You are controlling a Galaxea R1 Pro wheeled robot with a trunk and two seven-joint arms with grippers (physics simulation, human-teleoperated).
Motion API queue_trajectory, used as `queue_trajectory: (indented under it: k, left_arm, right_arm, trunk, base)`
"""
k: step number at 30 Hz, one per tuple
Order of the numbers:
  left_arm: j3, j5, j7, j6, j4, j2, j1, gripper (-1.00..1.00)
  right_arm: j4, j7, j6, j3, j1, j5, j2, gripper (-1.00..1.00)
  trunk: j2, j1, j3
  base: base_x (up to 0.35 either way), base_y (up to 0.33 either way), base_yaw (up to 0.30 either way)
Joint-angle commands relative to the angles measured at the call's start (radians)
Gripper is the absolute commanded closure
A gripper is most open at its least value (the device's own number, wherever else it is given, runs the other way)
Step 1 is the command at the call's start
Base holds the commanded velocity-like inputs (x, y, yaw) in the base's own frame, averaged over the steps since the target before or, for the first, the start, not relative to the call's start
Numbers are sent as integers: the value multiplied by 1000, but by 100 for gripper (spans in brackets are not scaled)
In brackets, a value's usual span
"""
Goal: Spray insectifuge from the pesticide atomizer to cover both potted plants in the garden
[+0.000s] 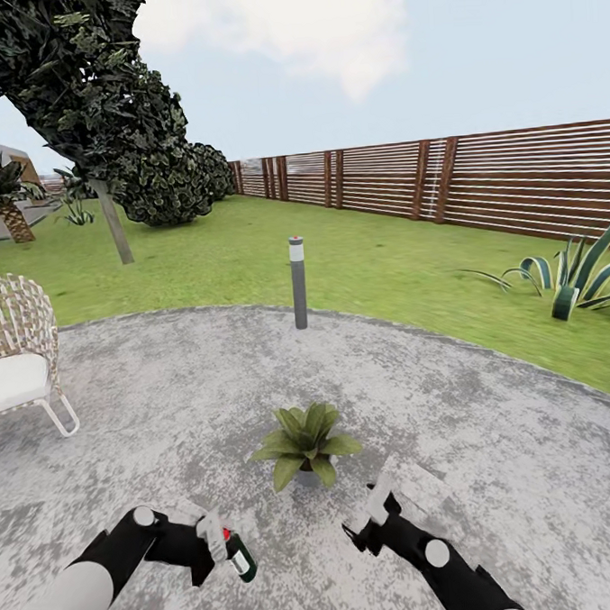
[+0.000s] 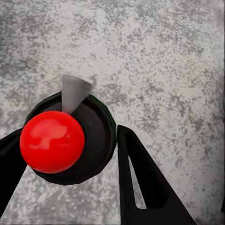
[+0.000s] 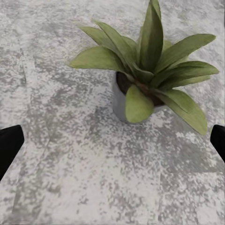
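Pesticide atomizer [image 1: 239,554], small, stiff and judged light but perhaps slippery, is pinched around its dark body by the left gripper [image 1: 214,538], best kept below the red cap, while the right gripper [image 1: 378,502] is spread empty near the potted plant [image 1: 304,444] on the patio [image 1: 494,438].

Bare patio [image 1: 496,474] surrounds the potted plant [image 1: 305,445]; bollard lamp [image 1: 298,283] well beyond.

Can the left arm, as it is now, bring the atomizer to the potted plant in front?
Probably yes. The left gripper holds the pesticide atomizer, and the potted plant stands just ahead of it on the patio, slightly to its right. Nothing lies between them. No whitish specks show on the leaves yet.
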Motion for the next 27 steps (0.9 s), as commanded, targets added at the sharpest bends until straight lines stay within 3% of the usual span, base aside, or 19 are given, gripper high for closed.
queue_trajectory:
  k: [1,4,6,11,12,16,21,27]
  left_arm:
    - [7,-31,-11,1,-2,-2,-1,100]
    - [7,-84,-22,32,-7,-3,-1,100]
    - [7,-109,-25,42,-19,-4,-1,100]
    - [7,-160,-36,64,-42,-17,-1,100]
    - [7,-169,-41,72,-47,-22,-1,100]
    - [7,-228,-48,103,-71,-56,-1,100]
    - [7,-297,-49,112,-79,-100,-1,100]
    - [7,-319,-48,123,-99,-122,-3,100]
  right_arm:
    - [-6,50,-2,-2,-5,17,4,-100]
    - [-31,222,2,-2,-24,29,10,-100]
    - [-47,296,3,-2,-32,32,11,-100]
    - [-82,351,4,7,-45,35,13,-100]
    - [-88,356,4,15,-46,35,14,100]
    - [-98,418,6,78,-49,36,14,100]
    - [-111,438,42,107,-50,35,16,100]
    - [-152,490,84,110,-50,34,27,100]
  trunk:
    - [0,0,-1]
    - [0,0,-1]
    - [0,0,-1]
    - [0,0,-1]
    - [0,0,-1]
    - [0,0,-1]
    - [0,0,-1]
    - [0,0,-1]
  base:
    - [0,0,0]
    - [0,0,0]
    - [0,0,0]
    - [0,0,0]
    - [0,0,0]
    - [0,0,0]
    - [0,0,0]
    - [0,0,0]
